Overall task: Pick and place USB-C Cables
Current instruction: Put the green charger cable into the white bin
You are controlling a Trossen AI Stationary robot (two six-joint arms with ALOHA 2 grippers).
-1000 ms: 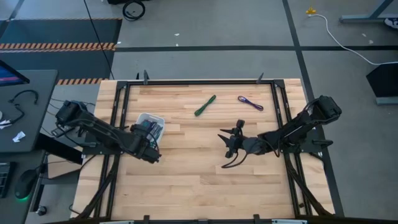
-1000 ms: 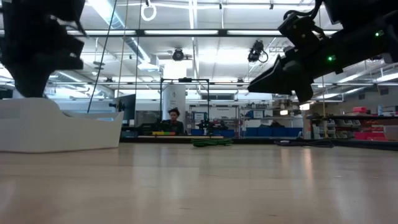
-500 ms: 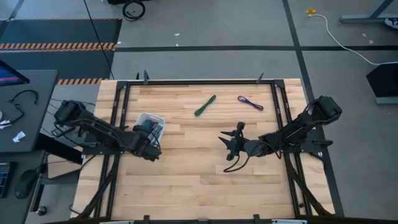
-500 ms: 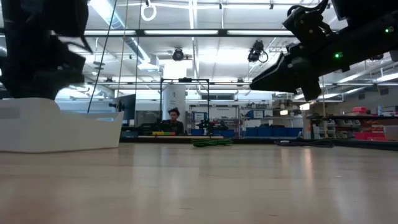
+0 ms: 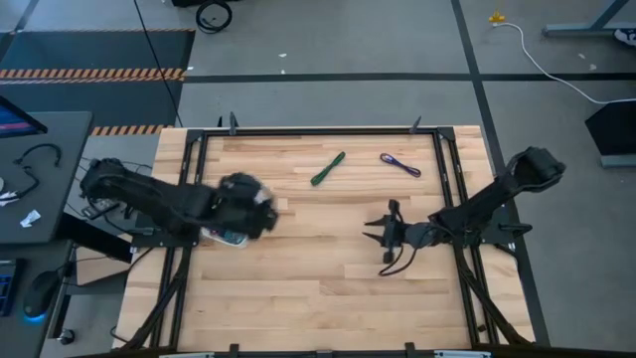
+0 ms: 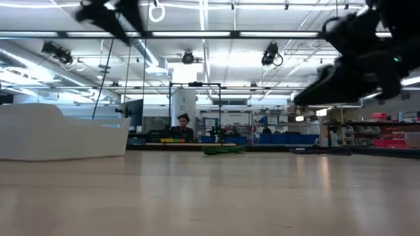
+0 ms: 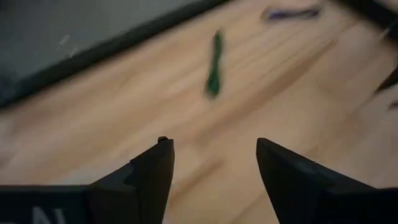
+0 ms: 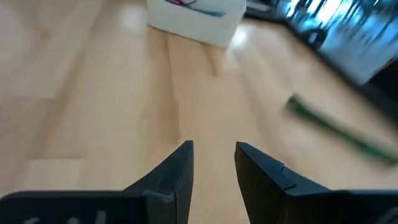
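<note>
From above, my left gripper (image 5: pixel 260 212) hangs over the white bin (image 5: pixel 227 237) at nine o'clock on the butcher-block table (image 5: pixel 308 288), while my right gripper (image 5: pixel 383 233) waits at three o'clock, well apart from either loose cable.

In the left wrist view its fingers (image 7: pixel 152 174) stand wide apart with nothing between them; the right gripper's fingers (image 8: pixel 177 169) are parted only narrowly, also empty.

Two USB-C Cables lie loose toward twelve o'clock: the green cable (image 5: pixel 327 168), a slim folded stick set on a slant, and the purple cable (image 5: pixel 399 164), a thin flattened loop just to its one-o'clock side. More cables rest in the bin, where the right wrist view shows a trace of pink and blue (image 8: pixel 189 5) at its rim.

I judge the step in hand to be fetching the green bundle with the left arm. To do it well I would turn the wrist so the fingers straddle the bundle across its short width, come down at its middle, and close just above the wood so both folded strands are caught. A grip near an end would probably let the soft cable droop or spring open.

The planked tabletop is smooth and faintly glossy, so a nudged cable will likely slide rather than stay. The bin's rounded plastic wall looks stiff and matte.
</note>
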